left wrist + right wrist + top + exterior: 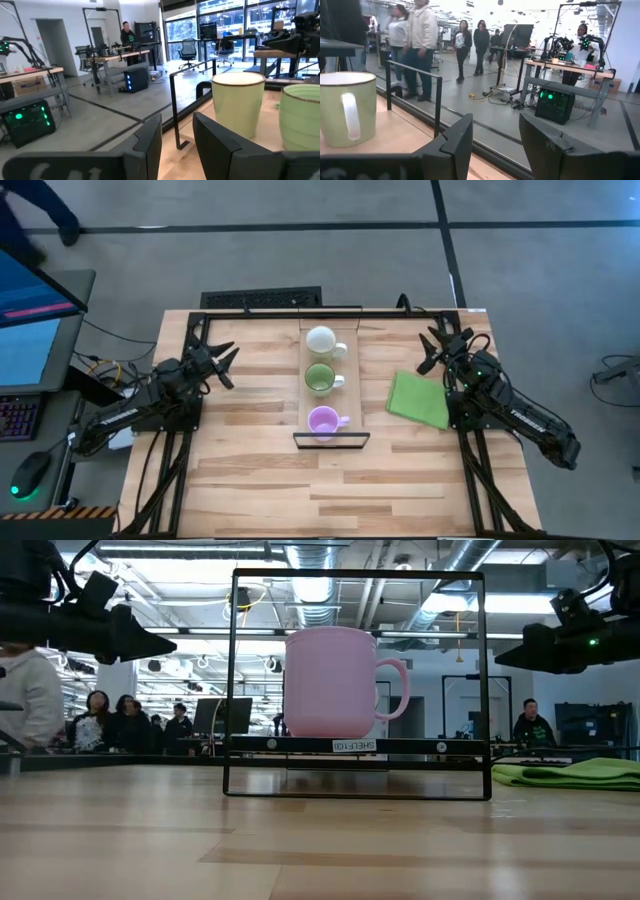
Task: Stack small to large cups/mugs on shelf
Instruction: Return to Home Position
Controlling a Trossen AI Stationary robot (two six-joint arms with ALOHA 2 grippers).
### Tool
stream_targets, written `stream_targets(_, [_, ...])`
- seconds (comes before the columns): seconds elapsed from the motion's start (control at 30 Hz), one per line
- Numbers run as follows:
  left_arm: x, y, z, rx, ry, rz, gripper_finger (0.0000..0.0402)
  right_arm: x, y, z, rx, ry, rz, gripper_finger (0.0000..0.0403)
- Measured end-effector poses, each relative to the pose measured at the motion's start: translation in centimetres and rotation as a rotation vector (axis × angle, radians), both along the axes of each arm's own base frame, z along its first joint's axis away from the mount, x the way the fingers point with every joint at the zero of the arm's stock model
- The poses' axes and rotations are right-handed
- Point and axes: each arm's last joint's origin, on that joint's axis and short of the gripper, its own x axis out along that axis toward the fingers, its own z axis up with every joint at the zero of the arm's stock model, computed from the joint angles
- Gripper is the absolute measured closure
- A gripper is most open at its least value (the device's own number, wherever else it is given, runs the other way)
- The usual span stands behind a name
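Three mugs stand upright in a row on the pale shelf plank (306,402) in the table's middle: the pale green mug (321,340) at the far end, the green mug (320,377) in the middle, the light purple mug (322,421) at the near end by the dark lip (331,438). The low view shows the purple mug (331,680) inside a dark frame. My left gripper (222,363) hovers open to the left of the shelf; its wrist view shows the pale green mug (238,102) and the green mug (300,116) toward its right side. My right gripper (432,350) hovers open to the right of the shelf, with a pale green mug (346,107) off to one side.
A flat green cloth (418,399) lies on the table to the right of the shelf, below my right gripper. A dark rail frame (330,309) runs along the table's far edge. Bare wood (330,490) fills the near half. People stand in the room beyond (422,35).
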Motion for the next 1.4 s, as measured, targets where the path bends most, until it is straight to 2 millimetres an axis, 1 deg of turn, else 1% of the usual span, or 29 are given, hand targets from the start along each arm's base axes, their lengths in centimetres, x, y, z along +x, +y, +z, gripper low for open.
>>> stream_targets(0.43, [0.01,0.01,-0.05,-0.005,-0.001,-0.001,0.0299,0.02,-0.02,-0.04,0.003,0.003,0.0,0.0219])
stream_targets(0.77, [0.02,0.01,-0.11,-0.001,0.005,-0.001,0.0299,0.02,-0.02,-0.04,0.145,-0.169,0.011,0.0219])
stream_targets(1.4, [0.03,0.01,-0.14,0.045,0.045,0.004,0.0299,0.03,-0.02,-0.06,0.146,-0.17,0.012,0.0219])
